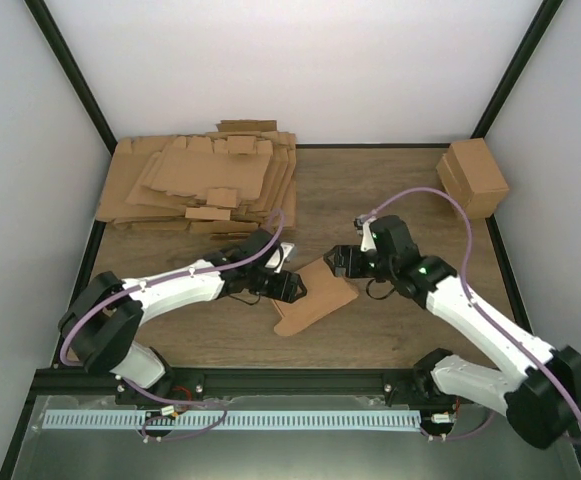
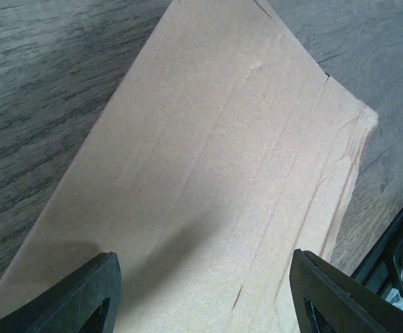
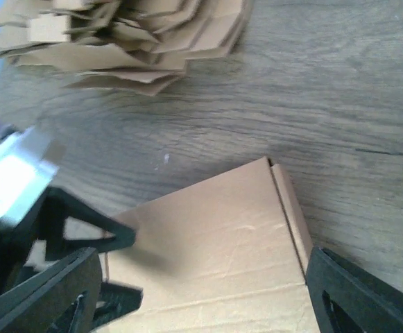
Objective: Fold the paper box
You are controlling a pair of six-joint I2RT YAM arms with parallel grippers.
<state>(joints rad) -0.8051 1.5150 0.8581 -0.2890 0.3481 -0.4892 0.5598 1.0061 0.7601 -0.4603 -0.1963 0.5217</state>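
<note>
Left hand [image 2: 204, 270]: fingers spread wide, one at each lower corner of its wrist view, with the paper box [image 2: 222, 159] spanning the gap beneath them.
Left arm [image 1: 170, 290]: stretched low from the near edge toward the table's middle, hand at the box's left edge.
Right hand [image 3: 201, 277]: fingers likewise apart, above the box's far corner.
Right arm [image 1: 480, 315]: bent and reaching leftward, hand facing the left one across the box.
Paper box location: flat on the table [image 1: 390, 190], mid-table between both hands, lying at an angle.
Not determinable: whether either hand touches the cardboard.
Cut off: the box's near end runs out of both wrist views; the left hand is a blurred shape in the right wrist view.
Surroundings: pile of cardboard sheets [image 1: 205, 185] at far left, well apart; carton [image 1: 473, 177] at far right corner.
Obstructions: neither stands between the hands and the box.
</note>
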